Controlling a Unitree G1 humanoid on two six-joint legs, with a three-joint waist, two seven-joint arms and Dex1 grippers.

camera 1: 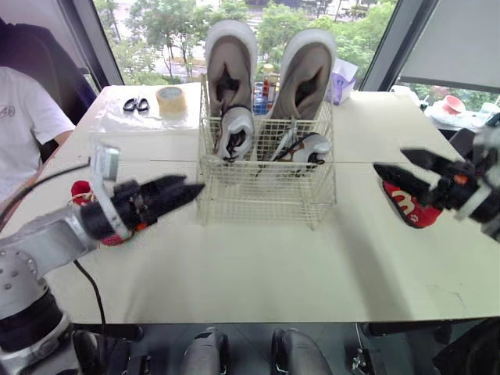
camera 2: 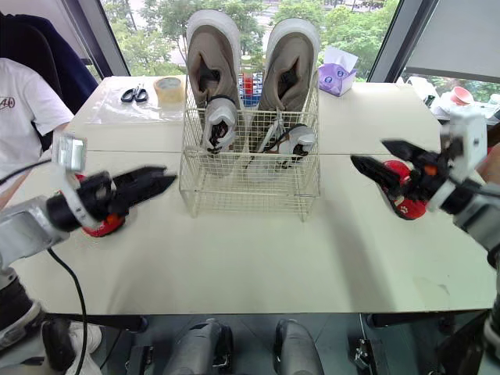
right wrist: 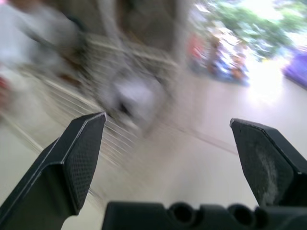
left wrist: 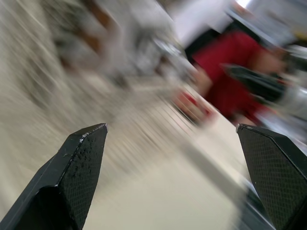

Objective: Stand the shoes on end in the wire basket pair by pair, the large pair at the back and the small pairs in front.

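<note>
Large pair is showing taupe uppers, white soles. Small pair is showing white-grey with black laces. Wire basket is looking cream-white, desk pale cream. Right red shoe is carrying a white marking; left red shoe is showing plain red. Left hand and right hand are showing black.

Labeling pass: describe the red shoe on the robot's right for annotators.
Find the wire basket mid-table. To the robot's right of it, a red shoe lies on the tabletop by the right gripper. Basket shoes stand upright, grey or tan; the other red shoe lies left.
</note>
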